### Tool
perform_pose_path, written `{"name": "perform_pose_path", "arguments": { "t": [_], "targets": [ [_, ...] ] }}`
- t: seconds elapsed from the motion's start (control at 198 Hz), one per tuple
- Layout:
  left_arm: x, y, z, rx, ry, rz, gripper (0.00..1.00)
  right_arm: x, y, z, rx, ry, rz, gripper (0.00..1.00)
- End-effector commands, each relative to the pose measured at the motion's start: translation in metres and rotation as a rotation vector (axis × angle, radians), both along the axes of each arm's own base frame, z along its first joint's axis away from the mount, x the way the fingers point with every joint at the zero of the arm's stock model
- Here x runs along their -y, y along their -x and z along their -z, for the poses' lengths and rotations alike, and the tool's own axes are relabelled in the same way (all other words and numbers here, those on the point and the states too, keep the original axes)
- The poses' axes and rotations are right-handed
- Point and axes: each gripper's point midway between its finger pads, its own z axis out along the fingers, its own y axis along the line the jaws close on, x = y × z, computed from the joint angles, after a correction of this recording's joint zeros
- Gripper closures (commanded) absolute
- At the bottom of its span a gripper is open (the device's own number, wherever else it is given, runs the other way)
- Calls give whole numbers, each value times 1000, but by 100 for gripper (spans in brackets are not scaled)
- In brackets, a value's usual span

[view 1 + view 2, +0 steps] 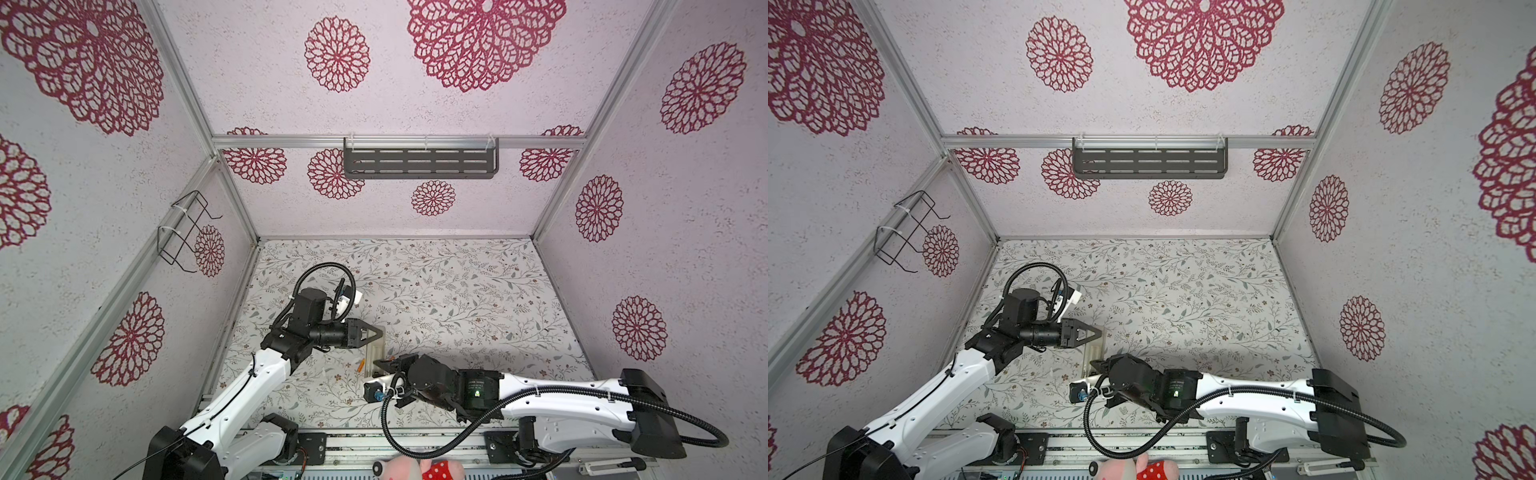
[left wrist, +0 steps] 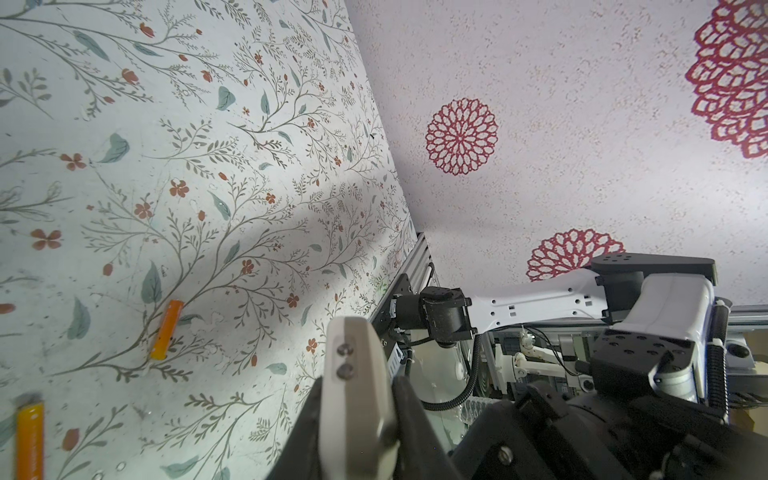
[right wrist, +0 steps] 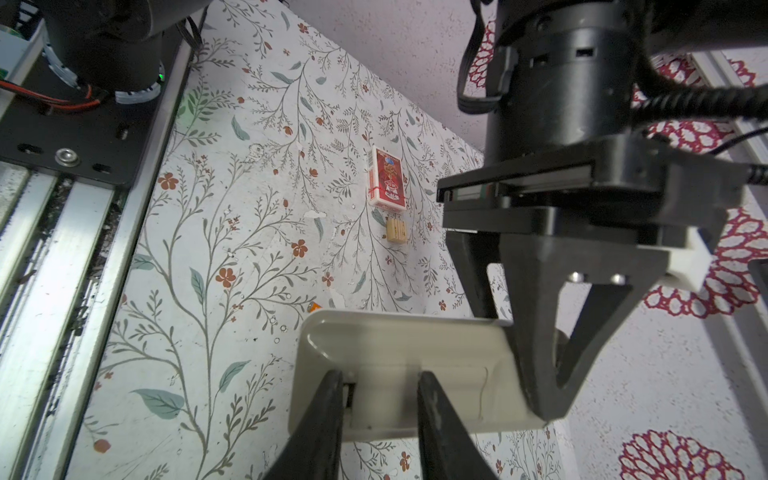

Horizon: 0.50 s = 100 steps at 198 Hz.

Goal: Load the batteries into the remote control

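The remote control (image 1: 377,349) (image 1: 1094,351) hangs over the floral table with its plain beige back (image 3: 395,345) showing. My left gripper (image 1: 380,330) (image 1: 1100,332) (image 2: 359,390) is shut on one end of it; in the left wrist view the remote (image 2: 353,361) shows edge-on between the jaws. My right gripper (image 1: 376,365) (image 1: 1094,365) (image 3: 380,378) meets the other end. Its jaws stand apart, with their tips against the back on either side of a rectangular panel. Two orange batteries (image 2: 167,330) (image 2: 30,440) lie loose on the table; one battery (image 1: 360,365) lies just left of the remote.
A red printed card box (image 3: 386,178) and a small tan wooden block (image 3: 395,230) lie on the table beyond the remote. A dark shelf (image 1: 419,162) hangs on the back wall and a wire basket (image 1: 187,232) on the left wall. A pink plush toy (image 1: 419,469) lies by the front rail.
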Motion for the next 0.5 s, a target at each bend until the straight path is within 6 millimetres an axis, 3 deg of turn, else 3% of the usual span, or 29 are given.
{"name": "perform_pose_path", "arguments": {
  "t": [0.0, 0.5],
  "targets": [
    [6, 15, -8, -33, 44, 72, 100, 2, -25, -21, 79, -44, 113, 69],
    [3, 9, -2, -39, 21, 41, 100, 8, -33, -30, 113, -73, 161, 74]
  ]
}}
